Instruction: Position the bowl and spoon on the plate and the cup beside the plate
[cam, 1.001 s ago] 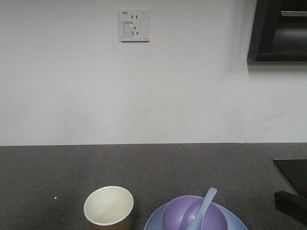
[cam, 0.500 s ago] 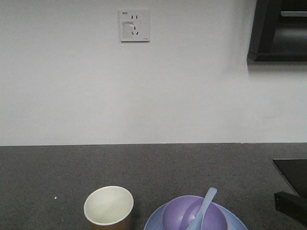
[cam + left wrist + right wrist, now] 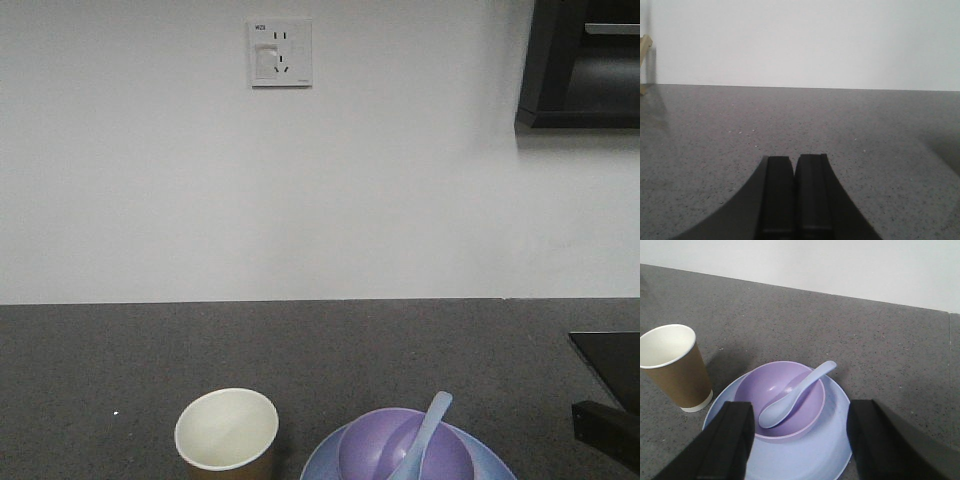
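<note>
The lavender bowl sits on the light blue plate, and the pale spoon lies in the bowl with its handle over the far rim. The brown paper cup stands upright just left of the plate. My right gripper is open held up high to the right of the plate, holding nothing. In the front view the cup, bowl, spoon and plate sit at the bottom edge. My left gripper is shut over bare countertop, away from the dishes.
The dark speckled countertop runs back to a white wall with a socket. A black object lies at the right edge, and a dark cabinet hangs at the upper right.
</note>
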